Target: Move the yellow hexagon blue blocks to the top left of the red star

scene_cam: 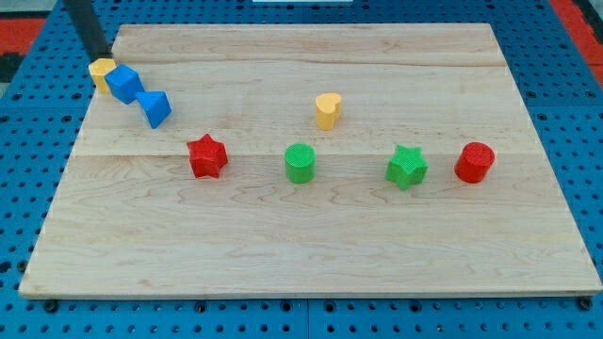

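Right now my tip (102, 56) rests against the top edge of the yellow hexagon (101, 72); the tool is a bare rod, holding nothing. Touching the hexagon is a blue block (123, 84), and touching that block is a second blue block (155, 108), all up-left of the red star (207, 156) on the counter (283, 245). They look light, hard and prone to spin, so I'd push squarely through their centres.

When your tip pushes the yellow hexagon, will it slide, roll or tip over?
The yellow hexagon looks squat and flat-sided, so it would probably slide, not roll or tip. It touches a blue block, so that likely moves along, perhaps turning. The wooden board looks smooth, so little drag seems likely. My tip sits at the hexagon's top edge.
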`<action>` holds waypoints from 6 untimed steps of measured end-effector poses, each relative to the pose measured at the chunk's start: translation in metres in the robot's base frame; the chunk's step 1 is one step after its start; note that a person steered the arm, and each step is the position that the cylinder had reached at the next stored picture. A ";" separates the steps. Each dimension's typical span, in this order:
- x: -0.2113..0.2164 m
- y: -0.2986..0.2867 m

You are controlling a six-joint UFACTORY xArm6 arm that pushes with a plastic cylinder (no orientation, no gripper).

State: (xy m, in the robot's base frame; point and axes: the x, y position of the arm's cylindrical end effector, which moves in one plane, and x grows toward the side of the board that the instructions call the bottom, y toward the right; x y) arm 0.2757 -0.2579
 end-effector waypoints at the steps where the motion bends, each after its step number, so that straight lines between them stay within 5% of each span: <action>1: 0.017 0.040; 2: -0.035 -0.012; 3: -0.035 -0.045; 4: 0.012 0.015; 5: 0.026 0.016; 6: -0.014 -0.046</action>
